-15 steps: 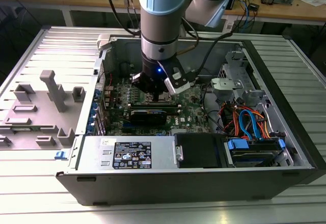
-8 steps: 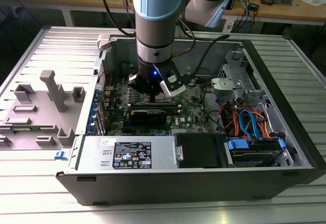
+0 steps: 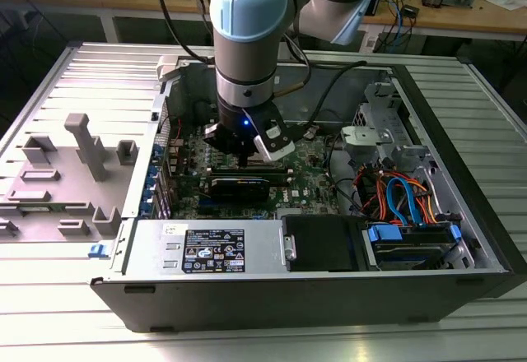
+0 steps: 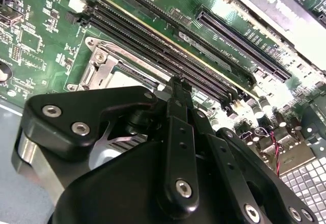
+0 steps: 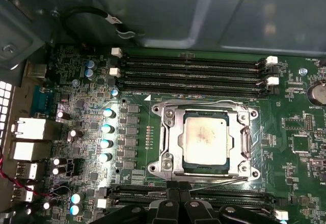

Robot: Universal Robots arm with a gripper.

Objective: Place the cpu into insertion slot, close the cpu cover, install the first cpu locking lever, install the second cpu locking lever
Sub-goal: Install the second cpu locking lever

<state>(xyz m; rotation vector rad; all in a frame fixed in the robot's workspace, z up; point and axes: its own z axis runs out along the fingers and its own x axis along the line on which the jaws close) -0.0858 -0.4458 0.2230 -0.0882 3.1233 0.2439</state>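
In the exterior view the gripper [image 3: 247, 153] hangs low inside the open computer case [image 3: 461, 214], just above the green motherboard [image 3: 317, 173]; a graphics card [image 3: 247, 185] lies just beside it, toward the camera, and a bundle of orange and blue cables [image 3: 403, 197] sits well apart, on the exterior view's right. Nothing is pinched between the fingers.

In the second wrist view the fingers [image 4: 179, 132] stand pressed together, narrow and apparently empty, their tips just short of the silver corner of the insertion slot [image 4: 109, 63]. The long memory slots [image 4: 168, 46] run just beyond the tips and crowd any sideways sweep.

In the first wrist view the cpu [image 5: 205, 140] lies flat in the socket, and the cpu cover [image 5: 244, 142] frames it, lying down around it. A thin wire locking lever [image 5: 211, 183] crosses just ahead of the fingertips. Judging from this, a lever is the work in hand: press along its length, keep the tips off the chip and clear of the capacitors [image 5: 108, 128] to one side.
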